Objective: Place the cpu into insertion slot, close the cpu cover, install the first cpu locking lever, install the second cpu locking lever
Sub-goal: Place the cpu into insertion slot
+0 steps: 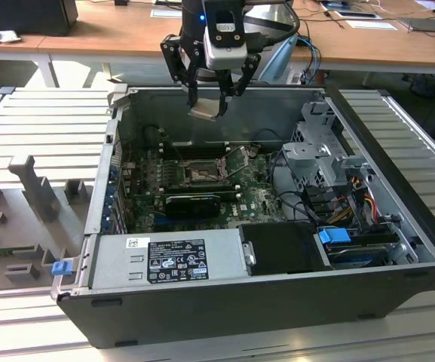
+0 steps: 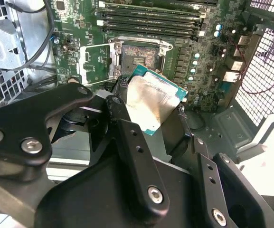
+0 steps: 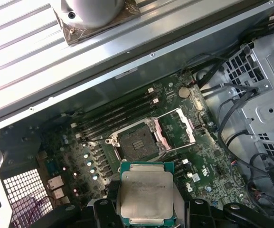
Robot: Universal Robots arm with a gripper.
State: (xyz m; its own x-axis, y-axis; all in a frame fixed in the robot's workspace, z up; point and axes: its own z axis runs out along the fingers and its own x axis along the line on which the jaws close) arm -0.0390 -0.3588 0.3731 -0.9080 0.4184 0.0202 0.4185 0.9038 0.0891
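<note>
Ribbed grey metal forms the surface [image 1: 36, 128], and an open computer case [image 1: 277, 302] lies on its side on it, interior facing up. Nearest in the exterior view, a boxed power supply [image 1: 172, 256] runs along the case's front wall. Past it lies the green circuit board [image 1: 258, 197].

At the board's middle sits the insertion slot [image 1: 202, 176], bare, with nothing seated in it. The cpu cover [image 1: 240, 162] is swung up and off to one side of the slot. In both wrist views it stands clear of the dark square [image 3: 137, 142], presumably so the chip can come straight down.

Higher and farther back, the tool [image 1: 207, 105] hangs above the case's rear wall, well apart from the slot. Its fingers [image 2: 115, 107] are pinched in on opposite edges of the cpu [image 1: 204, 111]. That grip carries the chip metal face up [image 3: 146, 197], which probably keeps its contact side untouched.

Wooden desks [image 1: 111, 30] stand beyond.
</note>
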